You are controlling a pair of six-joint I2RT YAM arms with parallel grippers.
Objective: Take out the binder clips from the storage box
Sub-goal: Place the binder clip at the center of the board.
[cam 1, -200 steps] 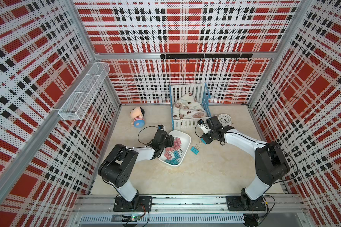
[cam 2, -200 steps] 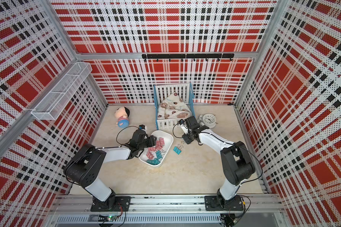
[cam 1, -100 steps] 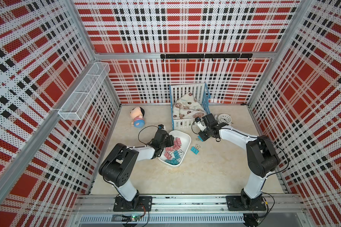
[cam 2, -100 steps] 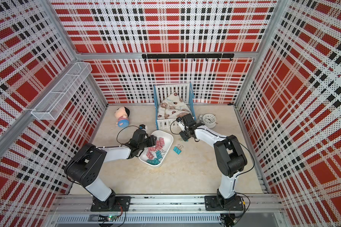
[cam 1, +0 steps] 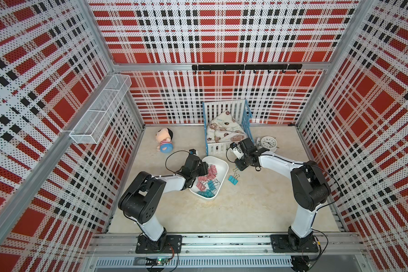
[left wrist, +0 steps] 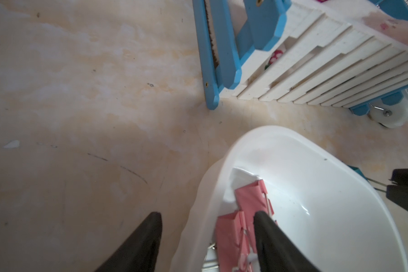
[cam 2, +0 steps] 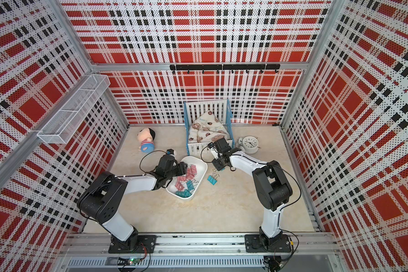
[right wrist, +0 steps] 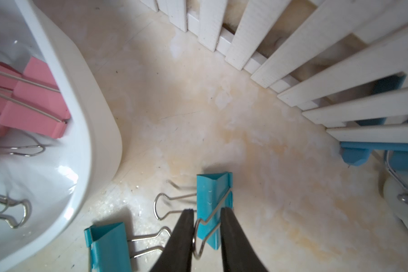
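Observation:
The white storage box holds several pink and teal binder clips. My left gripper stands open astride the box wall, one finger outside and one among pink clips. My right gripper is low over the table just right of the box, jaws slightly parted. A teal clip sits between its fingers, one wire handle blurred. Another teal clip lies on the table beside it.
A white-and-blue crib with a blanket stands right behind the box and the right gripper. An alarm clock sits to its right, a doll at the back left. A wire basket hangs on the left wall.
The right gripper's jaws have parted around the teal clip they were shut on, and the right arm's elbow has swung in to the left. The left arm has not moved.

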